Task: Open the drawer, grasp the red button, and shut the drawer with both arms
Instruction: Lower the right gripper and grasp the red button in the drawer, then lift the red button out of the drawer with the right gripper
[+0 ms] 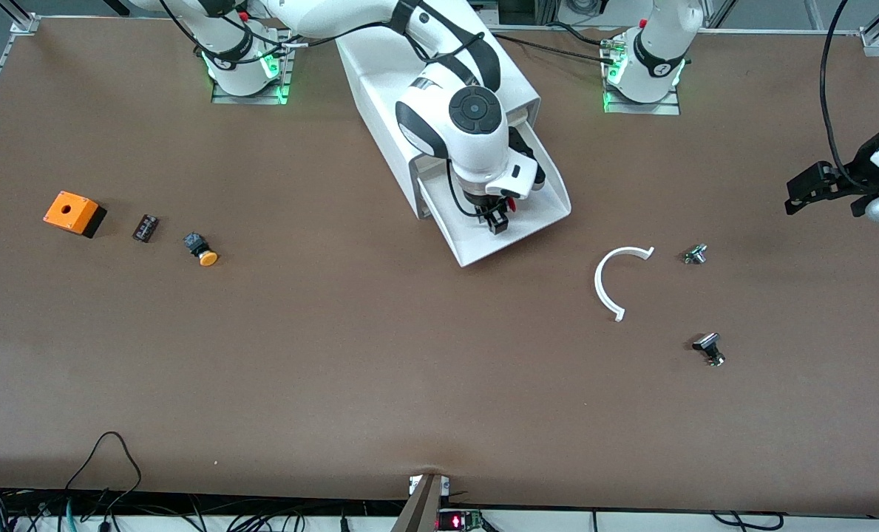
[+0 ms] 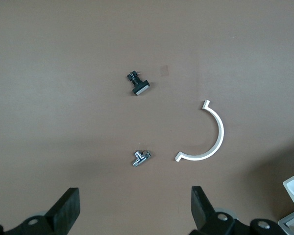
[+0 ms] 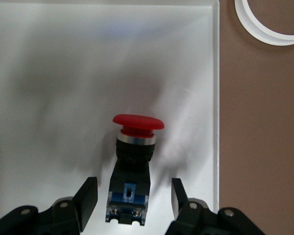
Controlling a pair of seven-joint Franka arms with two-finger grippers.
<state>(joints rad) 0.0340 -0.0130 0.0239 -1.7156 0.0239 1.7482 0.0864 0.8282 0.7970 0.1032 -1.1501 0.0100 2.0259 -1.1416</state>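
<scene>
drawer [image 1: 550,214] out, upper centre | button [image 3: 132,166] lying inside | right gripper [image 3: 134,198] straddling it, fingers apparently not yet touching | left gripper [image 2: 134,210] spread wide, waiting, right edge | grab, closing remain

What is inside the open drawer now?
The drawer holds the red-capped button, lying between the right tool's spread fingers. In the front view that arm covers most of the drawer.

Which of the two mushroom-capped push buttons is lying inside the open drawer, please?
The red-capped button, between the right gripper jaws; the orange-capped button lies on the table.
</scene>
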